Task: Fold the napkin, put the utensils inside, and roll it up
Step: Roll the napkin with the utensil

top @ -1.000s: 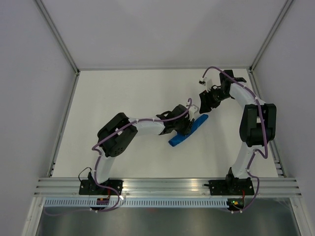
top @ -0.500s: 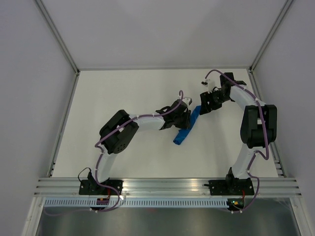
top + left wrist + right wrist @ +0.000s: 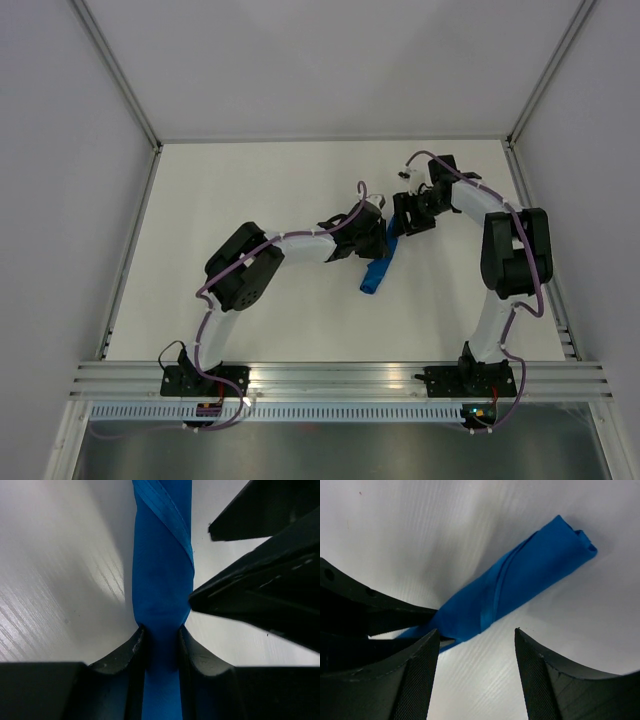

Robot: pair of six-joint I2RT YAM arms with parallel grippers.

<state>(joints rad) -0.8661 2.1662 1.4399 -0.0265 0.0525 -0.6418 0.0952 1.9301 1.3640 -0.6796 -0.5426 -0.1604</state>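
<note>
White tabletop (image 3: 250, 190), right of centre: left gripper (image 3: 160, 647) is clamped on the rolled blue napkin (image 3: 520, 575). Right gripper (image 3: 476, 640) hangs just beside it, jaws wide, holding nothing.

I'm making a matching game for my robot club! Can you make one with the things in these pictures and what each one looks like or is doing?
Things:
1. napkin
2. left gripper
3. right gripper
4. table

States:
A. white
B. fingers wide apart, not clamped
C. blue, rolled into a long tube
D. pinching the blue tube

Pairs: 1-C, 2-D, 3-B, 4-A
</note>
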